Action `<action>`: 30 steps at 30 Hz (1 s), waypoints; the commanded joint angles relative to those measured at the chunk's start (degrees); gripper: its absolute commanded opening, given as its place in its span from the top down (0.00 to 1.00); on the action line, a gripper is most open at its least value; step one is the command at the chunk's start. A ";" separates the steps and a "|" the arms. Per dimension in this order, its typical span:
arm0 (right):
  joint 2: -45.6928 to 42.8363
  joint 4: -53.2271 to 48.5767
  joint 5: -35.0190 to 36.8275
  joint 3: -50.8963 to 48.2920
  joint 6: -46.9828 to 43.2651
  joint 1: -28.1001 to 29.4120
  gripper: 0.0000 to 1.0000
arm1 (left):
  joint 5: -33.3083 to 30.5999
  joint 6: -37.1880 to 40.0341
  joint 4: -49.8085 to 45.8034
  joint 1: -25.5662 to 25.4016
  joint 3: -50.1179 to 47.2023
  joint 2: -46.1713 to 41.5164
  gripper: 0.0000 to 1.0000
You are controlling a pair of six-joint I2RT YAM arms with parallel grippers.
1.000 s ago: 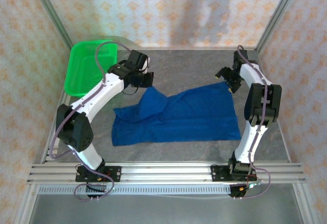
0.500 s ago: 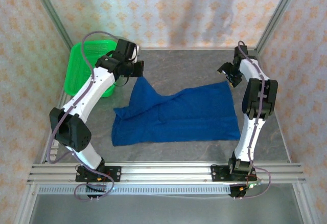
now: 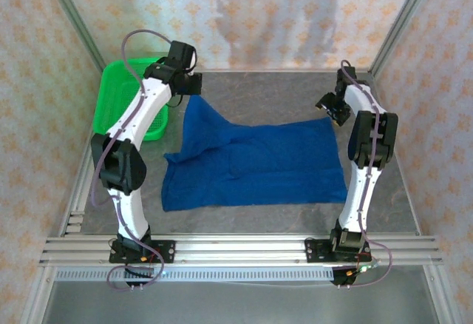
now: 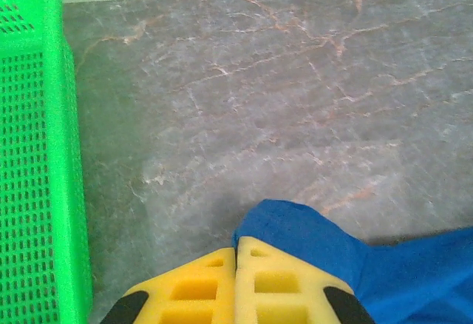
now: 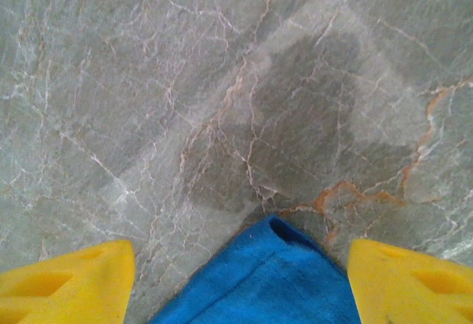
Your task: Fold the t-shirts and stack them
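The royal-blue towel (image 3: 251,161) lies spread over the middle of the grey table. Its far left corner is drawn up toward the back, where my left gripper (image 3: 194,95) is shut on it. In the left wrist view the yellow pads (image 4: 196,287) meet on the blue cloth (image 4: 310,246). At the far right my right gripper (image 3: 332,111) stands open over the towel's far right corner. That corner (image 5: 266,279) lies flat on the table between the spread yellow fingers (image 5: 66,283), touching neither.
A green plastic basket (image 3: 118,102) stands at the back left, close beside the left arm, and its perforated wall (image 4: 33,169) runs along the left of the left wrist view. Metal frame posts and patterned walls enclose the table.
My left gripper has carried the towel's far left corner back and to the left, stretching the cloth. The right gripper has come down over the far right corner and begun to close.
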 commanded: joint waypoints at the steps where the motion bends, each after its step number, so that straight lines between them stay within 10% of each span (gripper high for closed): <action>1: 1.75 -1.36 2.87 2.69 -2.13 0.16 0.26 | -3.58 1.79 -1.65 0.85 4.35 3.01 1.00; 30: 7.32 -7.54 11.94 9.09 -9.60 3.40 0.47 | -3.16 3.75 -5.10 2.37 18.60 16.78 1.00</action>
